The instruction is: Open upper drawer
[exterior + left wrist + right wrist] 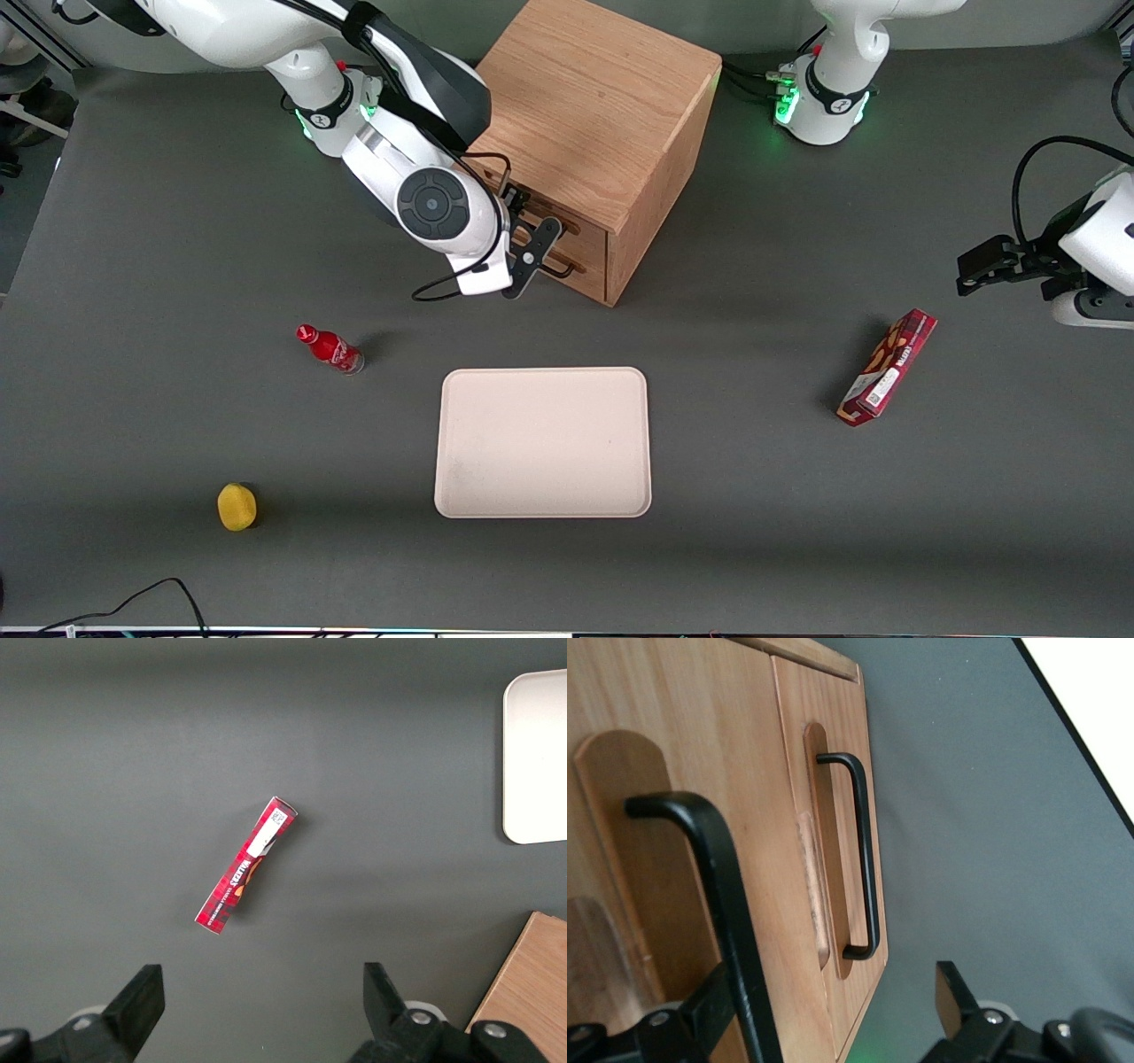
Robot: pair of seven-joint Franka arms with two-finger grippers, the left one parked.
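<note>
The wooden cabinet (589, 106) stands at the back of the table, its two drawers facing the working arm's end. The upper drawer (656, 815) is light oak with a thin black bar handle (722, 895). My gripper (833, 1010) is open at that drawer's front, and the bar runs between the two fingers, close to one finger (700, 1014). The other finger (957, 997) is off the wood, over the table. The lower drawer (833, 726) and its handle (866, 859) are untouched. In the front view the gripper (532, 257) is against the cabinet front, and the arm hides most of the upper handle (556, 223).
A cream tray (542, 441) lies nearer the front camera than the cabinet. A red bottle (330, 348) and a yellow round thing (236, 506) lie toward the working arm's end. A red snack box (888, 366) lies toward the parked arm's end.
</note>
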